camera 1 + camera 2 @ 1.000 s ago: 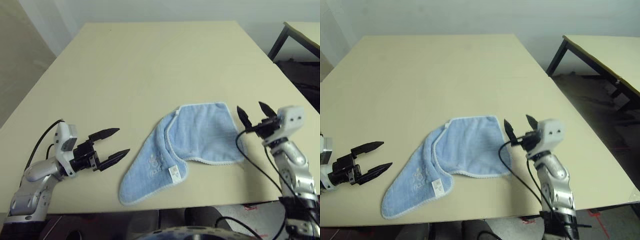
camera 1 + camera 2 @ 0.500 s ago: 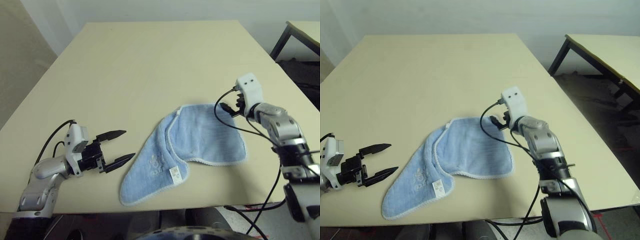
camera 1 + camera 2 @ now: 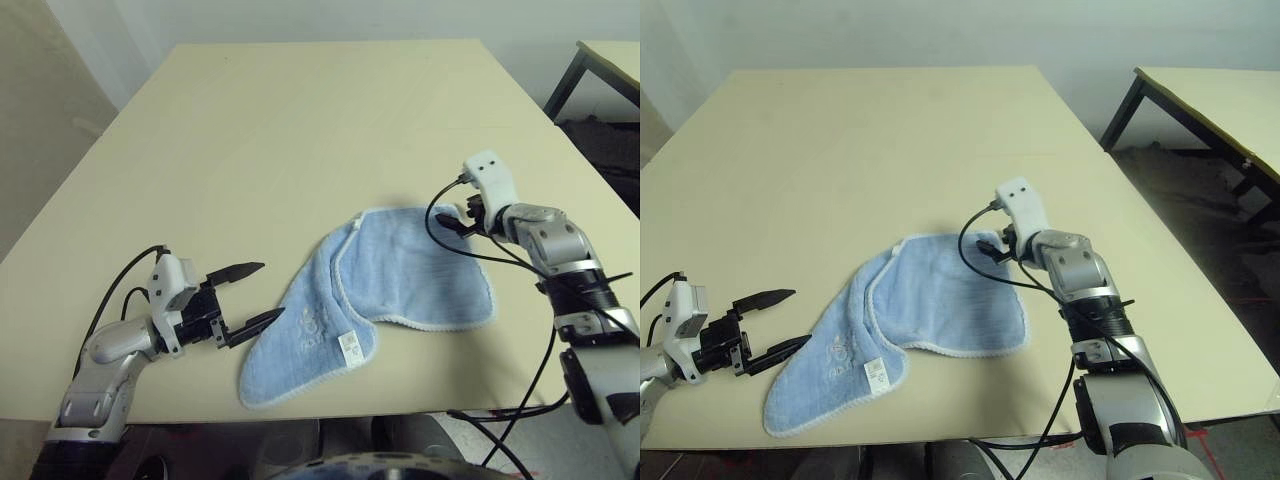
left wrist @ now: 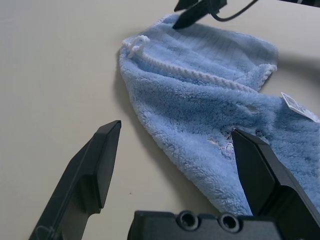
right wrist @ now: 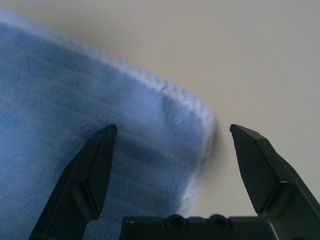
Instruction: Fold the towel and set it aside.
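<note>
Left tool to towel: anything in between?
Nothing. In the left eye view, bare table separates the open left tool from the towel; its lower finger tip reaches the towel's near edge. The left wrist view agrees.

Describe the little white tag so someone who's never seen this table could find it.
On the beige table lies a light-blue towel, one end folded over. The white tag sits at that folded flap's near edge, beside the faint embroidered mark.
</note>
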Robot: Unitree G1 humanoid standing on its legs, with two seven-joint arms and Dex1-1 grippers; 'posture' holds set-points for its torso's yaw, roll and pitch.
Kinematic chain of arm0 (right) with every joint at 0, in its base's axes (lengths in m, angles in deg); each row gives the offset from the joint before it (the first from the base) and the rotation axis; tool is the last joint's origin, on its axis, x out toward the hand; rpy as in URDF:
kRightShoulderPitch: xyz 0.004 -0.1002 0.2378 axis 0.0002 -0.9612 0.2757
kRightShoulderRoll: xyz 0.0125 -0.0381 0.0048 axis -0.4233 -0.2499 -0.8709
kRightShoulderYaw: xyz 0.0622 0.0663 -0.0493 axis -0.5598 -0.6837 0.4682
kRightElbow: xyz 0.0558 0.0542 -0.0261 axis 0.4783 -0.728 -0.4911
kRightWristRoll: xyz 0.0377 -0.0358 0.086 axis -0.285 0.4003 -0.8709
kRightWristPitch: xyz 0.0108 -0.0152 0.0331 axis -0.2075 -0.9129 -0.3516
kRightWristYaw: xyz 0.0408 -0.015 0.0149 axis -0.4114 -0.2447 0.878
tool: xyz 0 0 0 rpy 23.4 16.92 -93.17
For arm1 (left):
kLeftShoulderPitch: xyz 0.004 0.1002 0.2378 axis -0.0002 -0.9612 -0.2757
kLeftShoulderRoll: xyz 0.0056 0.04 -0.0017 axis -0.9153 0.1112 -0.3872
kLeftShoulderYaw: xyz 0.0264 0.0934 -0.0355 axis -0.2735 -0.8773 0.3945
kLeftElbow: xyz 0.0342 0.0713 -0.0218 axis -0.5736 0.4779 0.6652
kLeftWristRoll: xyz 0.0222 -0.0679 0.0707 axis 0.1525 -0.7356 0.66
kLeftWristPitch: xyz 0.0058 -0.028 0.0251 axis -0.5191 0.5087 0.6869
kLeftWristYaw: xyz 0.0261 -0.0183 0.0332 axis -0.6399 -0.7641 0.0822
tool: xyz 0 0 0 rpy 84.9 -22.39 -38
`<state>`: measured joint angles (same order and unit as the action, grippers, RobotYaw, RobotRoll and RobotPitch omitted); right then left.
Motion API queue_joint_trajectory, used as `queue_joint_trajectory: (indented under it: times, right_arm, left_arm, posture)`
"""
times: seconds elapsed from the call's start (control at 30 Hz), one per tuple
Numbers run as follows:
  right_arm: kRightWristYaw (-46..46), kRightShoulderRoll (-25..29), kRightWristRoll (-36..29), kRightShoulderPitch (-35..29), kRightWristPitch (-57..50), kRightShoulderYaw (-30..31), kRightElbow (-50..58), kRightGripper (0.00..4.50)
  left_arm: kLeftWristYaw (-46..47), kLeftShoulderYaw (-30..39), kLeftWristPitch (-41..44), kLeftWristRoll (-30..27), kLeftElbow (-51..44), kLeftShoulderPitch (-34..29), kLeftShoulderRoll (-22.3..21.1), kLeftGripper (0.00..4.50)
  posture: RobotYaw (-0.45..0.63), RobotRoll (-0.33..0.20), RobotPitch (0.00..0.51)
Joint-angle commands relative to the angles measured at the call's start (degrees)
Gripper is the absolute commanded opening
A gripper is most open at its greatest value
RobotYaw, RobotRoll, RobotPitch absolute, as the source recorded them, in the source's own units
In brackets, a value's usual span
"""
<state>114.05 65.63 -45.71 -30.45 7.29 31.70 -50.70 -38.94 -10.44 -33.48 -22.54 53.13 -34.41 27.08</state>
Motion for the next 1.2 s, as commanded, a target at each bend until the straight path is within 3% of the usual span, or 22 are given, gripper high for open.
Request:
queue_joint_trajectory:
  times: [0.03, 0.13, 0.37, 0.4, 0.47, 0.77, 1.2]
  right_arm:
    - [-0.28, -0.06, 0.89, -0.89, -1.58, 0.56, 0.31, 4.33]
    - [-0.9, -0.22, 1.42, -0.87, -2.11, 0.4, -0.18, 3.72]
    - [-1.76, -0.97, 1.78, -0.19, -1.33, -0.18, -1.29, 1.18]
    - [-1.84, -1.05, 1.84, -0.03, -0.96, -0.2, -1.35, 1.15]
    - [-1.99, -1.15, 1.94, 0.21, -0.51, -0.25, -1.32, 1.36]
    - [0.47, -0.05, 1.84, 2.32, -0.89, 0.35, -0.93, 4.49]
    - [-2.13, -3.14, 2.88, 5.86, 2.22, -0.12, -10.23, 4.49]
  left_arm:
    - [0.08, -0.77, -0.57, 0.97, -0.55, 0.33, -0.13, 4.5]
    - [0.08, -0.94, -0.76, 1.05, -0.39, 0.57, -0.09, 4.5]
    - [0.0, -1.28, -1.28, 1.54, -0.11, 0.63, 0.22, 4.5]
    - [-0.04, -1.29, -1.39, 1.6, 0.03, 0.62, 0.23, 4.5]
    - [-0.09, -1.32, -1.62, 1.68, 0.28, 0.58, 0.23, 4.5]
    - [0.05, -1.12, -2.19, 1.86, 0.93, 0.67, 0.01, 4.5]
    - [1.0, -1.89, -1.91, 2.08, 0.01, 1.02, 0.25, 4.5]
  posture:
    - [0.13, 0.0, 0.012]
    - [0.13, 0.0, 0.012]
    - [0.13, 0.0, 0.011]
    - [0.13, 0.0, 0.011]
    - [0.13, 0.0, 0.013]
    - [0.13, 0.0, 0.013]
    - [0.15, 0.0, 0.011]
